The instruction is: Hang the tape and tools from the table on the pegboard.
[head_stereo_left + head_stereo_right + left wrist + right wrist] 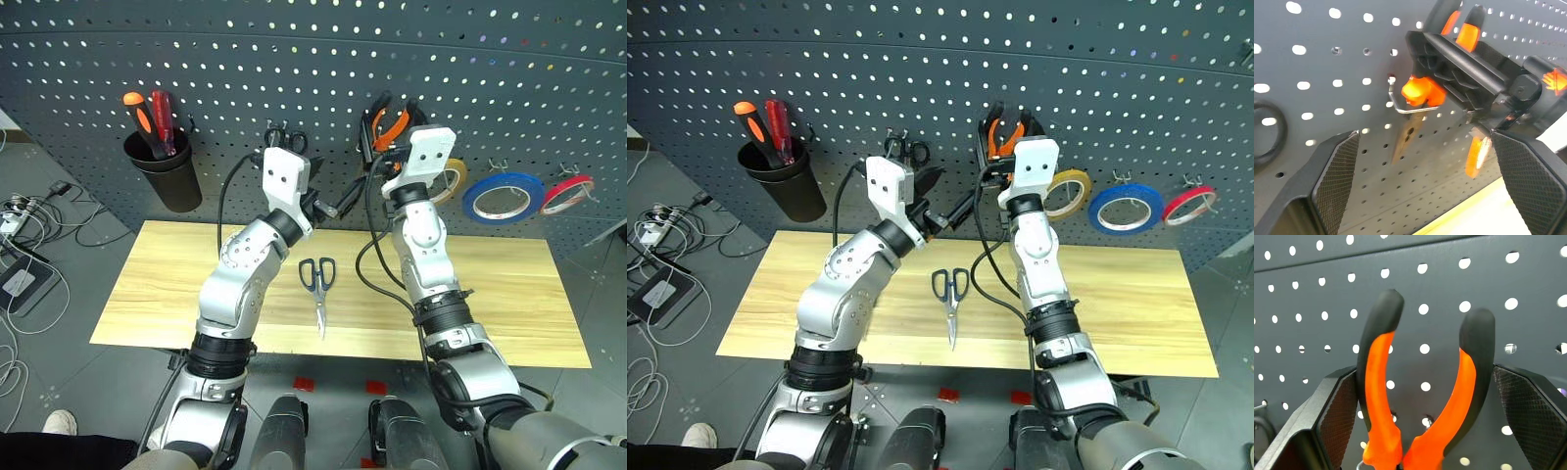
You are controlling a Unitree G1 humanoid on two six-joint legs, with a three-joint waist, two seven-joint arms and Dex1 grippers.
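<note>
Orange-handled black-jawed pliers (1420,396) hooked on dark grey perforated pegboard (294,78); right gripper (1425,396) wide, releasing. Left gripper (1425,161) wide, empty. Next: dark-blue-handled silver-bladed scissors (317,284) below pliers.

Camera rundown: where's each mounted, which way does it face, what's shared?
Left/right eye: head, looking forward and down at the pegboard, the table, both arms.
Left wrist: along the open left end effector at the orange-handled pliers, right end effector.
Right wrist: along the open right end effector, either side of the pliers' handles.
Shared: pliers, pegboard.
</note>
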